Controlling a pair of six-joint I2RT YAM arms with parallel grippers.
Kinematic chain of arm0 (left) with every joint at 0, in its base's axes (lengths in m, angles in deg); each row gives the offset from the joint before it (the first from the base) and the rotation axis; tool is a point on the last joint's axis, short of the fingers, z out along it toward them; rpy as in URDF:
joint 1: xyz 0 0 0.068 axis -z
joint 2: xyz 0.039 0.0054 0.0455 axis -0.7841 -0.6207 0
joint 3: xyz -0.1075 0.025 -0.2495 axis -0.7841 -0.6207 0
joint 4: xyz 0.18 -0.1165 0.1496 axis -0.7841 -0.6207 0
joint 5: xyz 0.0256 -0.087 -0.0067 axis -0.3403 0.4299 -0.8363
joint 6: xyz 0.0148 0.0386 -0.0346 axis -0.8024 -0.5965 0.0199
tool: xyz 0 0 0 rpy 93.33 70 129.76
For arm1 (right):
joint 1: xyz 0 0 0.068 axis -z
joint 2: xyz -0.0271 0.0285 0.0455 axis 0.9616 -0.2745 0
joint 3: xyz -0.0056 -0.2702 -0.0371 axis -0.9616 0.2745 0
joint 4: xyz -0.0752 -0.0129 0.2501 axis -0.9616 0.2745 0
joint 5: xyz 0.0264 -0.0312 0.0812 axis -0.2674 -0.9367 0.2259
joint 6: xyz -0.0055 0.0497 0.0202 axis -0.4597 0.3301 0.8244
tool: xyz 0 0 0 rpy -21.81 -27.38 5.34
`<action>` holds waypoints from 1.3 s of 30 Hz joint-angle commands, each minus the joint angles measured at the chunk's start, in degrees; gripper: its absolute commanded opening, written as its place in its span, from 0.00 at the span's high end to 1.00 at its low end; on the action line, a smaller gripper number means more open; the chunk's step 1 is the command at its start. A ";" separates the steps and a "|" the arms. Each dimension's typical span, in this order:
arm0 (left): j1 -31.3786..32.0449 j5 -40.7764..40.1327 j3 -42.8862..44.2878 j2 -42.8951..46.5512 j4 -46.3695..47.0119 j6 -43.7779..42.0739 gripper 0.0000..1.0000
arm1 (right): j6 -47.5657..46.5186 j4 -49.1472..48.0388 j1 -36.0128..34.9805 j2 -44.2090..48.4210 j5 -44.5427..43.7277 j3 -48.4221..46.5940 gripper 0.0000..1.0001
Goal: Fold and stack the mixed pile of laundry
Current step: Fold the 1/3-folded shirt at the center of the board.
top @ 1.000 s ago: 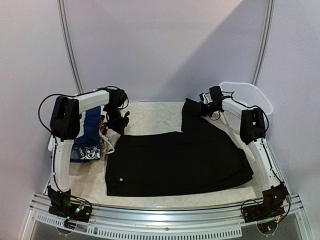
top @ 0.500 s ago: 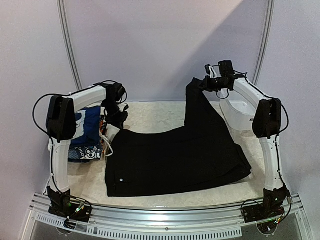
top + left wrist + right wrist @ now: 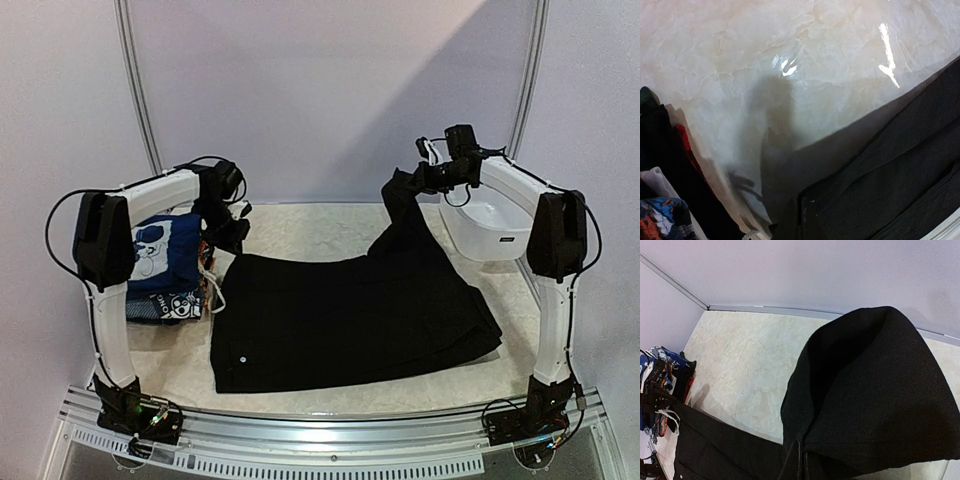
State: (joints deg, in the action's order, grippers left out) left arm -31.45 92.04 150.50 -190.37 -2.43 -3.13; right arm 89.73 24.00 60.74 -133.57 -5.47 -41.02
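Observation:
A large black garment (image 3: pixel 350 320) lies spread across the middle of the table. My right gripper (image 3: pixel 408 186) is shut on its far right corner and holds it high, so the cloth hangs in a fold (image 3: pixel 875 390) over the jaws, which are hidden. My left gripper (image 3: pixel 229 234) is at the garment's far left corner (image 3: pixel 810 210). That corner is drawn up to it, and its fingers are out of the left wrist view. The rest of the laundry pile (image 3: pixel 165 270), blue cartoon-print cloth on top, sits at the table's left edge.
A white plastic tub (image 3: pixel 490 228) stands at the back right, under my right arm. The pile's edge shows at the left of both the right wrist view (image 3: pixel 660 380) and the left wrist view (image 3: pixel 660 210). The pale marbled tabletop (image 3: pixel 310 230) is walled in behind.
My right gripper has lifted the garment's far right corner up off the table. My left gripper has moved slightly up, drawing the far left corner with it.

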 commanded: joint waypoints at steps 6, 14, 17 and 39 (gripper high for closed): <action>0.75 2.78 -10.16 8.67 5.37 -0.11 1.00 | -3.60 1.33 0.32 9.68 -0.85 7.47 1.00; 1.99 3.29 -16.85 13.50 6.98 0.21 1.00 | -4.48 2.73 0.31 18.47 -1.19 17.26 1.00; 2.46 3.06 -18.71 15.28 6.99 0.24 1.00 | -4.39 2.60 0.23 22.45 -2.64 21.90 1.00; 6.73 1.28 -31.72 24.53 4.67 2.82 1.00 | -0.53 7.60 0.01 43.05 -6.64 44.14 1.00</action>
State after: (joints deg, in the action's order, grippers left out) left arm -25.90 94.43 120.38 -167.38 3.43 -1.36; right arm 87.31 29.37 60.74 -94.48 -11.00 -0.52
